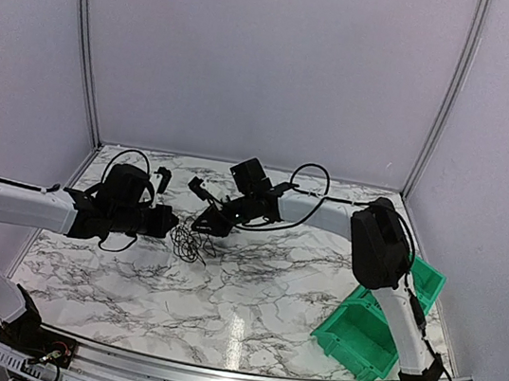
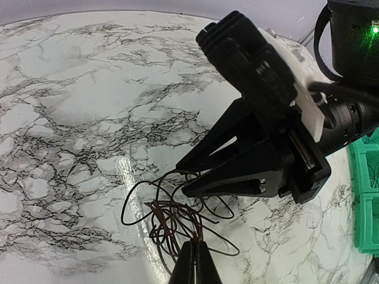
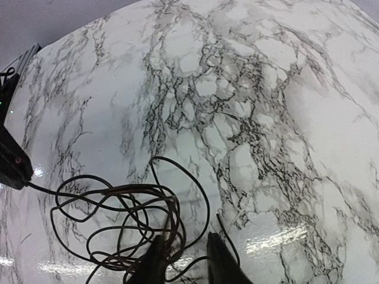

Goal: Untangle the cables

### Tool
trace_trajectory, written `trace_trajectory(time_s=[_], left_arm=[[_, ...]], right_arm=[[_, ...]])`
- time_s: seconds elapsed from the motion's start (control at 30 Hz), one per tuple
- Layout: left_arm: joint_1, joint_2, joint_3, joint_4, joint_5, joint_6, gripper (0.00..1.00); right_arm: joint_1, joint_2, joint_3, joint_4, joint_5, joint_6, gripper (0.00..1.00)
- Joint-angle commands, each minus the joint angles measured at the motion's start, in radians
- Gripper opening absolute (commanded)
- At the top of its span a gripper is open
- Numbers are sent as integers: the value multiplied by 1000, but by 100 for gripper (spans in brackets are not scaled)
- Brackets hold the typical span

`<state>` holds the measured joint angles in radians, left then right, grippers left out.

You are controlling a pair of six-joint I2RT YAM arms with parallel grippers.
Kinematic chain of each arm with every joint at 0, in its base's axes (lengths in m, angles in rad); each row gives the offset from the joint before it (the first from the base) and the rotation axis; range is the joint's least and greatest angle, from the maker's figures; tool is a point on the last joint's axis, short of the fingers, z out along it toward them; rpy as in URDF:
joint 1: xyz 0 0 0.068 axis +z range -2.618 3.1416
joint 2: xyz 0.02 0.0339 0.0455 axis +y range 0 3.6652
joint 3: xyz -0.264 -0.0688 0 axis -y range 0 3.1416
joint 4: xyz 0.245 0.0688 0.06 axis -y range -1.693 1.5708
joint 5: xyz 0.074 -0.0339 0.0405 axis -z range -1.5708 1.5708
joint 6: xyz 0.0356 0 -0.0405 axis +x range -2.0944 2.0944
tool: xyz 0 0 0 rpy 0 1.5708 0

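The cables are a small loopy tangle of thin black and brownish wires on the marble table, between the two grippers. In the left wrist view my left gripper is shut on a few strands at the near edge of the tangle. My right gripper is open and points at the tangle from the far side, its tips over the top loops. In the right wrist view its open jaws straddle some strands of the tangle. One strand runs left to my left gripper.
A green plastic bin stands at the right near my right arm's base, and it also shows at the right edge of the left wrist view. The marble table has walls at the back and sides.
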<state>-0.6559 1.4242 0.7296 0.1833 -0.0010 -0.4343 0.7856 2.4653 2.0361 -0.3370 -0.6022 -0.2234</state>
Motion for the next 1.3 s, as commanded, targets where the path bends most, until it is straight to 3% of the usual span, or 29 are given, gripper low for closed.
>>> trace_trajectory(time_s=[0.0, 0.03, 0.1, 0.17, 0.23, 0.33, 0.63, 0.87, 1.0, 1.27], left_arm=[[-5, -28, -16, 30, -2, 1, 0], [-5, -27, -19, 30, -4, 0, 0], [-4, -18, -24, 31, -25, -9, 19], [-5, 3, -27, 48, -53, -19, 33], [-5, 35, -27, 85, -68, -30, 38], [-5, 96, -14, 149, -80, -50, 39], [1, 259, 56, 281, -168, -96, 29], [6, 360, 95, 371, -132, -156, 28], [6, 317, 52, 394, -92, -162, 29], [6, 98, -77, 407, -8, -124, 45]], right_arm=[[10, -16, 14, 48, 8, 33, 14], [10, -37, -9, 68, 12, 37, 7], [10, -73, -47, 103, 18, 41, 0], [10, -98, -61, 112, 14, 48, 0], [9, -122, -69, 110, 3, 60, 0], [12, -153, -89, 114, -9, 73, 0], [16, -212, -127, 104, -29, 61, 0], [17, -266, -141, 69, -43, 39, 0], [16, -280, -157, 59, 0, 16, 0], [16, -260, -157, 30, 45, -50, 0]])
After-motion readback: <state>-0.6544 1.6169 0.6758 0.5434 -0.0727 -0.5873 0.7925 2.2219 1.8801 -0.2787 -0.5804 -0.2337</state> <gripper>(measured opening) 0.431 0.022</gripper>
